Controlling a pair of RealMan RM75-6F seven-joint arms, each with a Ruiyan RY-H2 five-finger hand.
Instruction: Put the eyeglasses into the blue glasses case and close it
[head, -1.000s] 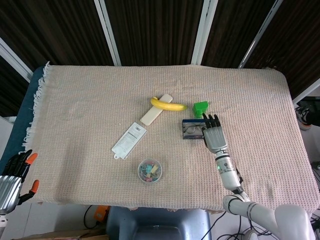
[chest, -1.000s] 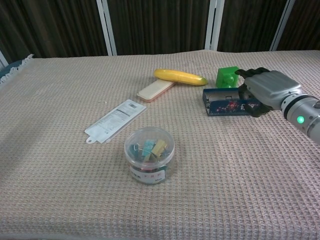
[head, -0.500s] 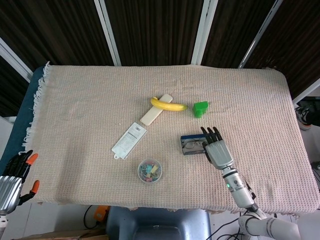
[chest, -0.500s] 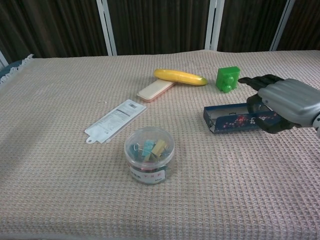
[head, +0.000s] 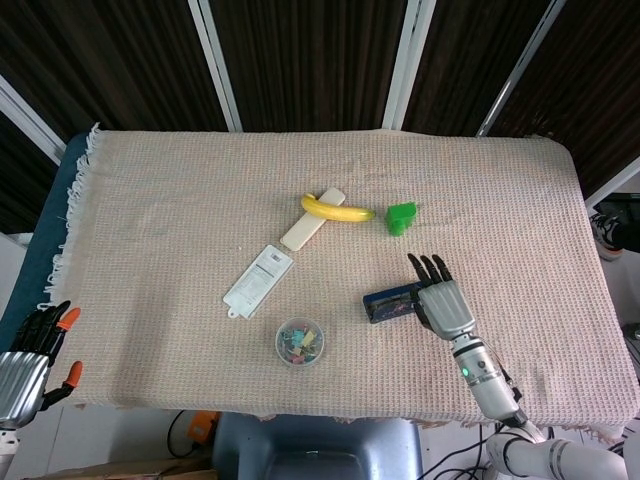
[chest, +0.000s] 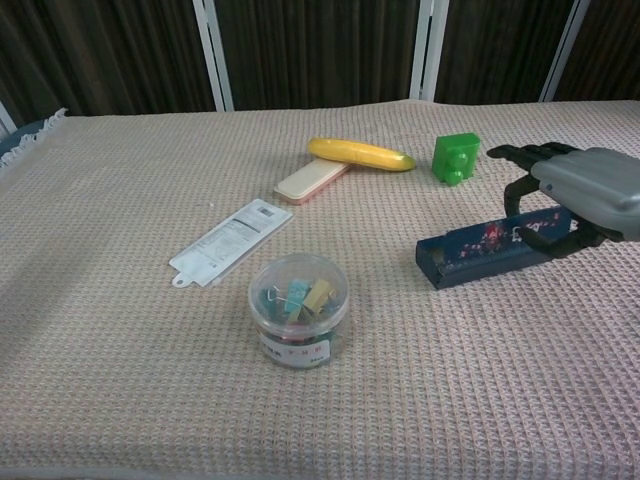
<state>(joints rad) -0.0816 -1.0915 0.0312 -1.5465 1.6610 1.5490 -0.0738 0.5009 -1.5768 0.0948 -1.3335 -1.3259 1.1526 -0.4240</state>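
Right hand (chest: 575, 200) holds the blue rectangular glasses case (chest: 495, 250).
Its fingers wrap the case's right end, probably bringing it near; left hand (head: 25, 365) rests aside, grasp unclear.

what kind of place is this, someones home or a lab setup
Most likely a lab or test bench, not a home: a table under a woven cloth holds unrelated props, a banana, a green block and a tub of binder clips, with cables showing below its front edge.

R hand (chest: 585, 195) hides blue case (chest: 490, 255) end; glasses unseen.
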